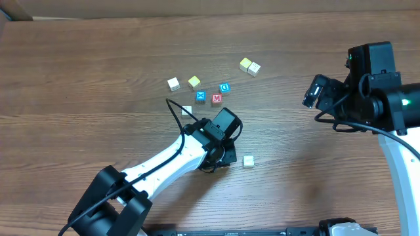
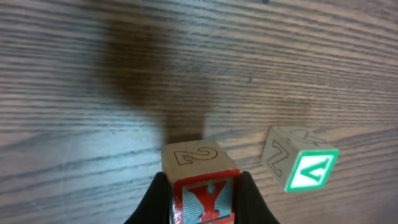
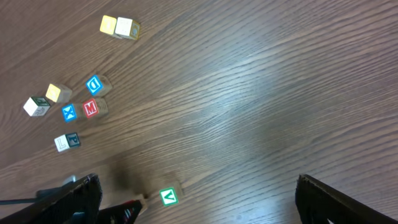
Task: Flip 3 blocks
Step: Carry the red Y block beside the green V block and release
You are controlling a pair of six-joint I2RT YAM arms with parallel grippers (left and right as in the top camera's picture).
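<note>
— Nearest the lens, pinched in the left gripper (image 2: pixel 203 200): red Y block (image 2: pixel 200 160), outlined 2 on its upper face. Clamped tight from both sides by the dark fingers (image 2: pixel 153 202).
— Lifted, or resting on the table (image 2: pixel 74 81)?
— Cannot tell; only a dark shadow (image 2: pixel 155 68) on the wood ahead of the hand.
— And the green V block (image 2: pixel 302 167)?
— Just off to the right of that hand, slightly ahead of the fingertips, apart from the red Y block, not touching. Sitting on the wood, green face turned toward the lens, an outlined letter on the face beside it.
— Visible from overhead too?
— Yes: pale-topped there, just beside the left gripper, on the side toward the right gripper (image 1: pixel 314 92). Hidden beneath the hand from above: the red Y block.
— State of that right gripper?
— Spread wide, gripping nothing, well apart from both blocks and from the left hand.
— Anything beyond the left hand?
— Farther out past it, close together: blue X cube (image 1: pixel 201 98), red M cube (image 1: pixel 216 99), blue D cube (image 1: pixel 224 87).
— Third block of the task?
— Cannot tell which.
</note>
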